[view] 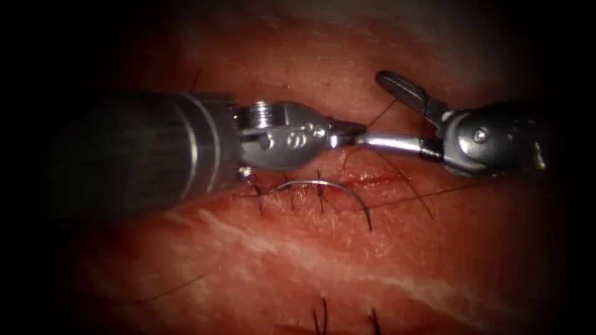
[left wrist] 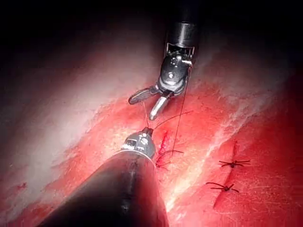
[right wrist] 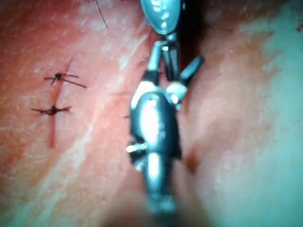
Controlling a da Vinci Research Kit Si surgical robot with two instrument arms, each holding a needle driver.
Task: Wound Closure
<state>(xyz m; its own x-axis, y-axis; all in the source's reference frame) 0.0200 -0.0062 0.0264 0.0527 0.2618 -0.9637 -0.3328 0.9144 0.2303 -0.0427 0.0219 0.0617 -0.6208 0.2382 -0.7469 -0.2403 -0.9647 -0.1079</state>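
Both tools (view: 347, 135) crowd the cut (view: 372, 180); needle (view: 329, 189) apparently lies across it.

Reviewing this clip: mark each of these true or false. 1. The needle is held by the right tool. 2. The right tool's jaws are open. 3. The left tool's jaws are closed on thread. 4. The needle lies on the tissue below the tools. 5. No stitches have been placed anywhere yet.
1. False. The needle lies free on the tissue; the right tool holds nothing.
2. True. Its jaws are spread wide apart.
3. True, as far as shows: the left tool is shut, and the thread runs from its tip.
4. True. It lies beside the cut, its curve arching upward in the endoscope view.
5. False. Tied stitches sit on the tissue.
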